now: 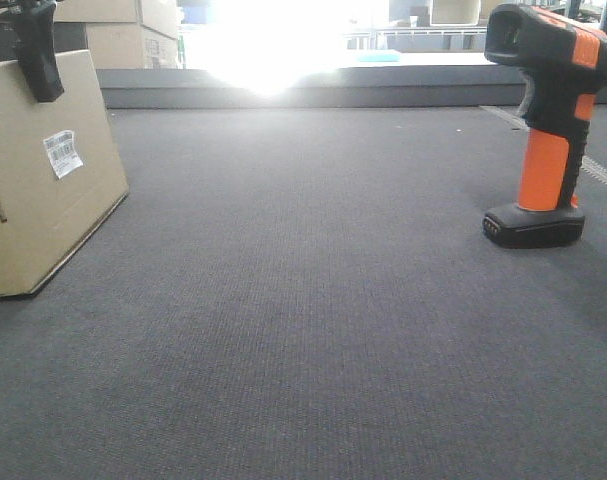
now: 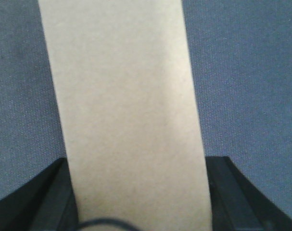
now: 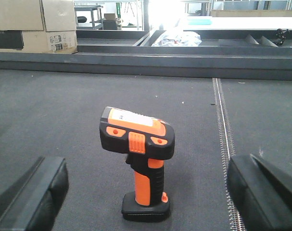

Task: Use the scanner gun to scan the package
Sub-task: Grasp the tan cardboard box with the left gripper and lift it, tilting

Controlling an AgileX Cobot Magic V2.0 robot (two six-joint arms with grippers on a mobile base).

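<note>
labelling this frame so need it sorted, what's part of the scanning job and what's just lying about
Job:
package, clamped by left gripper
scanner gun, standing upright
right gripper, open

Lying about:
stacked cardboard boxes at the back
teal object

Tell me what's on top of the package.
The left gripper straddles the package top, one finger down each side. Whether they squeeze it is covered.

You've got a dark grey fabric surface (image 1: 303, 330) carrying the scanner gun (image 1: 545, 165), upright on its base, with the package (image 1: 43, 190) well to its left.
</note>
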